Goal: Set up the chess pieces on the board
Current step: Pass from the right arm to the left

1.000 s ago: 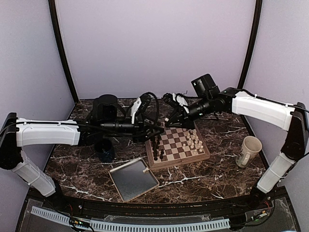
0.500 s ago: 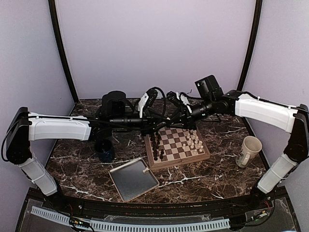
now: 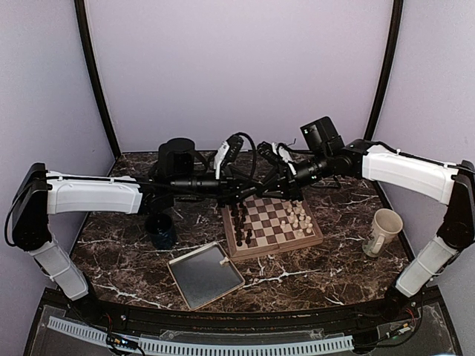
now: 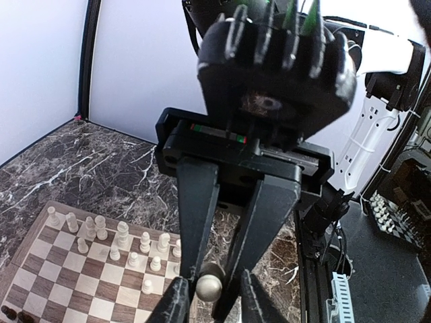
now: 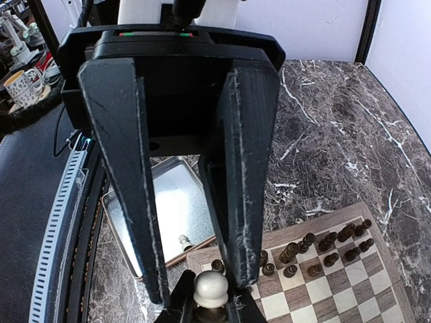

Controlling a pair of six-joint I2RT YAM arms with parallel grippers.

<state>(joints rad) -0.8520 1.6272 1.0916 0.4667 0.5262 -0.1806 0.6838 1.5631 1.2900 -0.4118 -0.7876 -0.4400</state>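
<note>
While most whites (image 3: 299, 217) stand on board (image 3: 269, 221) right side, a stray (image 3: 223, 261) lies in tray (image 3: 200, 280) & left gripper (image 4: 214, 301) pinches a piece (image 4: 209, 288) mid-air; right gripper (image 5: 199, 289) straddles it, grip unclear.

The marble table (image 3: 119, 252) bears the board (image 3: 276, 248), grey tray (image 3: 199, 280), dark mug (image 3: 161, 231), cream cup (image 3: 383, 231).

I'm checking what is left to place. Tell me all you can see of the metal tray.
The tray is a shallow rectangular pan of grey metal with a raised rim. It lies flat on the marble table beside the board's near left corner. One cream chess piece lies in it near its far right corner.
</note>
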